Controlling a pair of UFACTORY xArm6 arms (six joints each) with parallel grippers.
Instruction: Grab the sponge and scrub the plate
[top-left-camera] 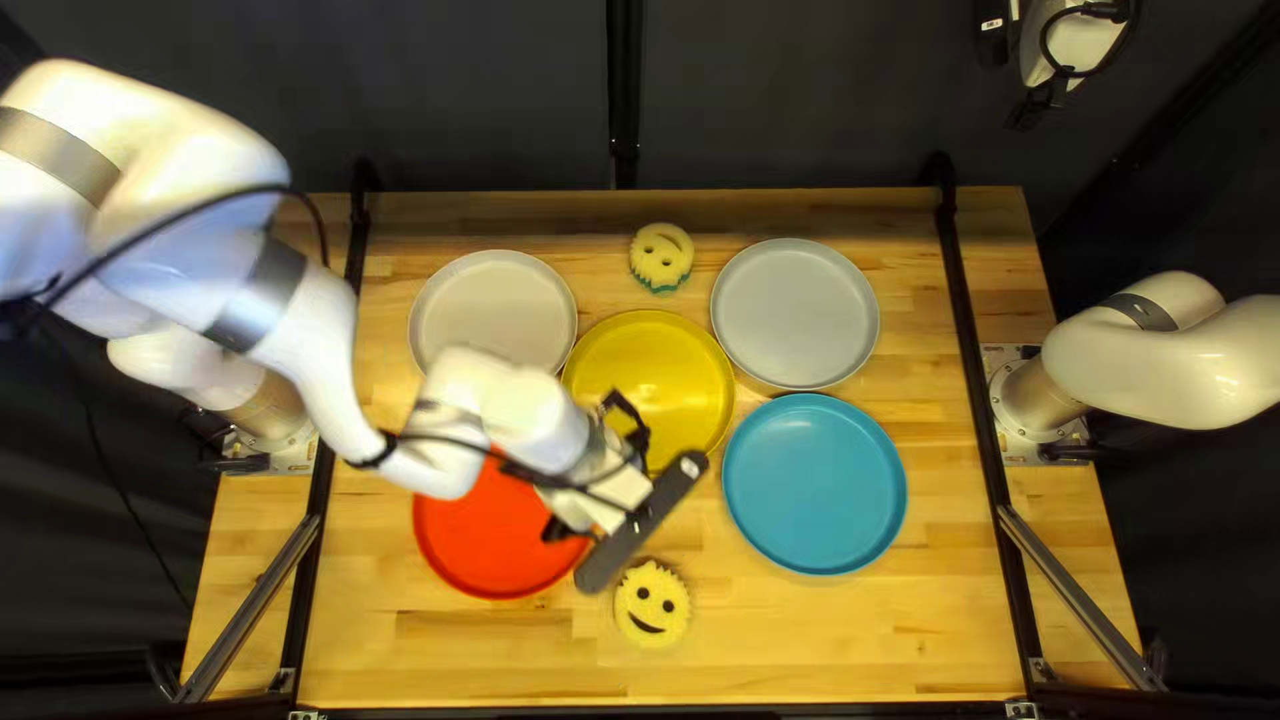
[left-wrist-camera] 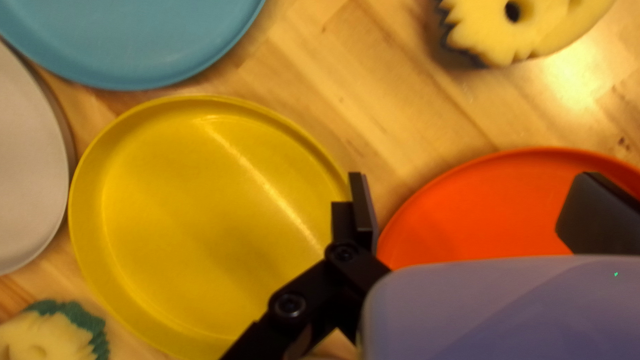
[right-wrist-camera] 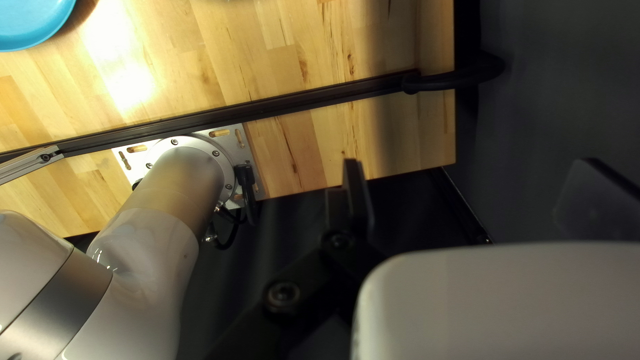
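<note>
Plainly, the fingers of my left gripper (left-wrist-camera: 480,208) stand wide apart with nothing held. Under them lies the red plate (left-wrist-camera: 493,200); one finger overhangs the spot where its rim nearly meets that of the yellow plate (left-wrist-camera: 200,213). Going straight down from here would likely jam that finger on a rim and tip or shove a plate, and a low sideways sweep could drag both.

Ahead of the fingers, across bare wood, sits the smiling sponge (left-wrist-camera: 527,27), the nearer of two and, I judge, the handier to pick up. Its toothed edge is soft: if the fingers close off its middle, it may twist or squirt free; if they close too high, they may only pinch the top.

Farther off, past the yellow plate, are the blue plate (left-wrist-camera: 133,40), the grey plate (left-wrist-camera: 27,160) and the green-edged sponge (left-wrist-camera: 53,333). The white plate (top-left-camera: 494,307) shows only from above. Which plate wants scrubbing the task leaves open, so a wrong choice is possible; scrubbing hard without bracing could slide any of them into its neighbour.

Farthest, my right gripper (right-wrist-camera: 477,199) hangs beyond the table's far edge, fingers well spread, holding nothing.
</note>
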